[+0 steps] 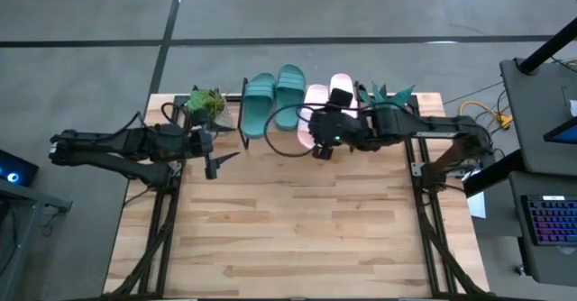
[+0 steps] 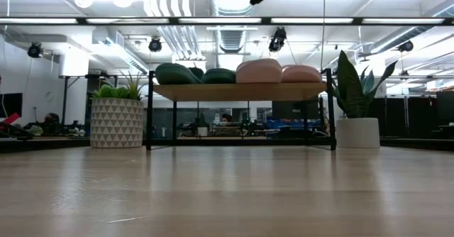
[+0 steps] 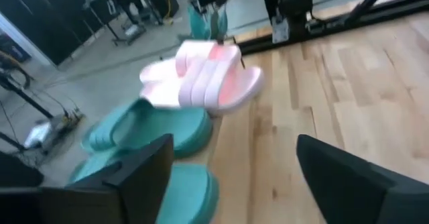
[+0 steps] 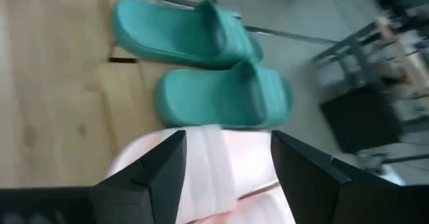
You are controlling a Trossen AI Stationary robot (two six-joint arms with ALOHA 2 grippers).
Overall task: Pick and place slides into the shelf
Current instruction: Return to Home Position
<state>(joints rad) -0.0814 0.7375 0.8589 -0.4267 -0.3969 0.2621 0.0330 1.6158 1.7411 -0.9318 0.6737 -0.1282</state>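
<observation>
Listing status at the retreat step: placing judged done, both arms due back to rest.

- Item: slides [image 1: 290, 98], 4 pcs, all on the shelf [image 2: 237, 92] top, side by side. Low view, L to R: green slides [image 2: 177, 74] x2, pink slides [image 2: 259, 71] x2. High view: row at upper centre of frame, each long axis running up-down in frame, i.e. across shelf depth.
- Right arm [image 1: 433, 141]: reaches in from frame right to upper centre. Right jaws hang over the pink pair, aimed toward frame left along the row. Jaws part open, holding nothing. Right wrist view shows a pink strap in the gap betw. them; touching or not, can't tell.
- Left arm [image 1: 117, 146]: over the bench [image 1: 288, 238] at frame left, near the shelf's lower-left corner. Left jaws wide, empty, w/ the green pair and a pink slide ahead of them.
- Key relation: a pink slide lies directly under the right jaws, long axis crosswise to their heading. Judged: R arm is nearer and the one at risk. It should lift clear first, then back toward frame right, else a finger may drag that slide off the plank.
</observation>
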